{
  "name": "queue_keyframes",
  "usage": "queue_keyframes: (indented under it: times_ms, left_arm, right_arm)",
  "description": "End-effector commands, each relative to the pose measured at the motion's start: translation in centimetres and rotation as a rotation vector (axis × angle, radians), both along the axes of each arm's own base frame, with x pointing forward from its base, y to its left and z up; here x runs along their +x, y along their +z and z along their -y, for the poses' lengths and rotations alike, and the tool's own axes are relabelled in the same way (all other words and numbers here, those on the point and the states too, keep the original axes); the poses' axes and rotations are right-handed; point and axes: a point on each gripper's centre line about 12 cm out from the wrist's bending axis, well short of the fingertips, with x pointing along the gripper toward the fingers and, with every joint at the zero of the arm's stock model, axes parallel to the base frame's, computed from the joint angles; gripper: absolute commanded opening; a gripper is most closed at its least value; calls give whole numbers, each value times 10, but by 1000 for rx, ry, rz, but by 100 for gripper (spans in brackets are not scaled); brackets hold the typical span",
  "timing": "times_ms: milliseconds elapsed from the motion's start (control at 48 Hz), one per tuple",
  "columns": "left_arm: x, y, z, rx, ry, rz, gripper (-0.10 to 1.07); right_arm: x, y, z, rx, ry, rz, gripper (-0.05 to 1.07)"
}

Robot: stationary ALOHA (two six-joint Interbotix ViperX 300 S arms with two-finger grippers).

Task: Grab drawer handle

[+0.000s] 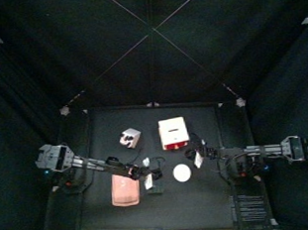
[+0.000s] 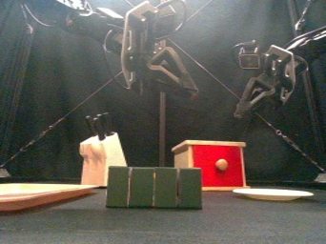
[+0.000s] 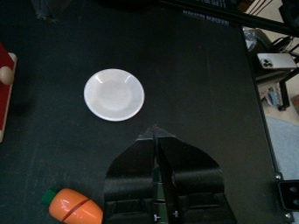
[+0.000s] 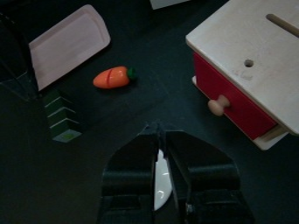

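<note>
The drawer (image 1: 175, 132) is a small box with a white top and a red face, at the table's far middle. In the front view the drawer (image 2: 212, 162) shows a round wooden knob (image 2: 222, 164). In the right wrist view the drawer (image 4: 251, 61) and its knob (image 4: 218, 106) lie ahead of my right gripper (image 4: 156, 133), which is part open, empty and well above the table. My left gripper (image 3: 153, 133) is part open and empty, hanging high over a white plate (image 3: 114, 94). Both grippers hang above the things in the front view: left (image 2: 159, 57), right (image 2: 261, 81).
A grey-white knife block (image 2: 99, 157) stands left of the drawer. A green slotted block (image 2: 154, 187) stands at the front middle. A pink slab (image 1: 125, 192) lies front left, the white plate (image 1: 184, 172) front right. An orange carrot (image 4: 112, 77) lies near the slab.
</note>
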Motion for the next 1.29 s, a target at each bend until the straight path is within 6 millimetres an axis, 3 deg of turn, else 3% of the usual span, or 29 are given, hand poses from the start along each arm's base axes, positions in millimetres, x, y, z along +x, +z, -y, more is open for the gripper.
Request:
queue_keyframes:
  times_ms: [0, 479, 708, 938, 1271]
  left_arm:
    - [1, 15, 0, -6, -2, 41, 36]
    - [-1, 20, -4, -4, 6, 51, 36]
    - [-2, 27, -18, -7, 39, 66, 36]
    - [0, 34, -46, -23, 115, 85, 36]
    - [-4, 36, -107, -117, 314, 95, 36]
  right_arm:
    - [1, 6, -1, 6, 1, 25, 51]
    - [1, 6, -2, 64, -27, 31, 51]
    - [1, 5, -2, 88, -47, 23, 51]
    - [0, 6, 4, 150, -112, 12, 51]
    - [-1, 11, 20, 261, -234, 48, 51]
